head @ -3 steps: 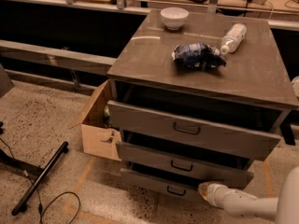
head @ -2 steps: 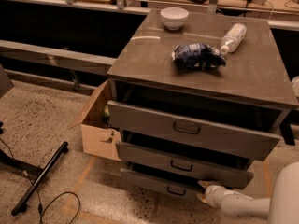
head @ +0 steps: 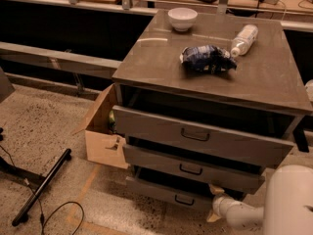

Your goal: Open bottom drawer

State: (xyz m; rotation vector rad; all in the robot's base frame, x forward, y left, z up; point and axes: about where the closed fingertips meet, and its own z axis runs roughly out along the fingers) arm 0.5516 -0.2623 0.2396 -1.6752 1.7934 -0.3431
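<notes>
The grey metal cabinet (head: 274, 82) has three drawers, each pulled out a little. The bottom drawer (head: 161, 192) is the lowest and shallowest, with a small dark bracket handle (head: 184, 200). The middle drawer (head: 161, 163) and the tall top drawer (head: 161, 129) sit above it. My gripper (head: 213, 204) is at the right end of the bottom drawer's front, well right of its handle. It comes in from the lower right on a white arm (head: 288, 202). Its two pale fingers (head: 214, 190) stand apart, and nothing is held between them.
On the cabinet top are a white bowl (head: 182, 18), a dark blue bag (head: 206, 58) and a lying plastic bottle (head: 243, 39). An open cardboard box (head: 102, 141) stands against the cabinet's left side. A black bar (head: 41, 187) and a cable (head: 58, 214) lie on the floor at left.
The gripper has stayed at the right end of the bottom drawer, shifting slightly down. More of the white arm fills the lower right. The middle drawer has been pushed in slightly.
</notes>
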